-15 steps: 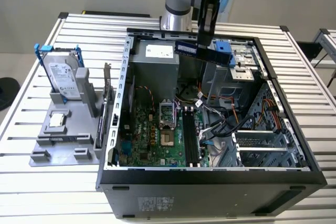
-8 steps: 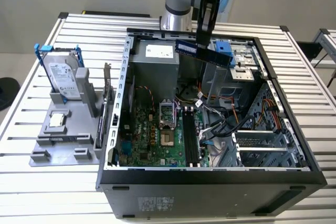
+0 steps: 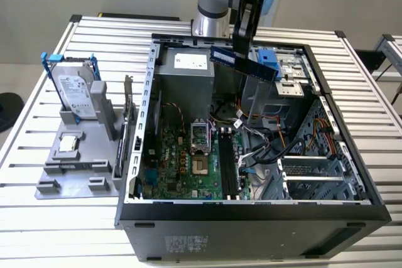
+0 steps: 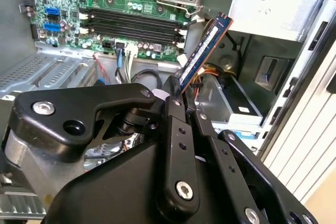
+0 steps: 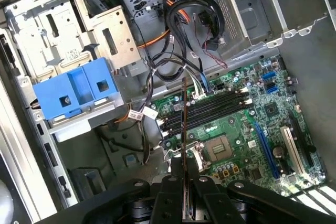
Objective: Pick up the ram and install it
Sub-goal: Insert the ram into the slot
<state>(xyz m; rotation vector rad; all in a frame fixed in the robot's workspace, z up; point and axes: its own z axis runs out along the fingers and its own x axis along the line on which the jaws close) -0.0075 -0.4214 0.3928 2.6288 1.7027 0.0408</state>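
Slatted table [image 3: 38, 230] under open case [image 3: 251, 230], motherboard [image 3: 182, 164] flat inside. Gripper [image 3: 242, 47] over case's far end in exterior view, clamped tight on ram [image 3: 259, 68]. Ram in air, tilted, well above motherboard slots [image 3: 227, 167], not seated. Edge-on in first wrist view.

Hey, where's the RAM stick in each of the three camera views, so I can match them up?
Exterior view: the ram, tilted, in the gripper above the computer case's far end.
Second wrist view: the ram juts from the gripper, face showing, near the memory slots.
First wrist view: the ram is edge-on, a thin line across the memory slots.
Shared landmark: the memory slots.
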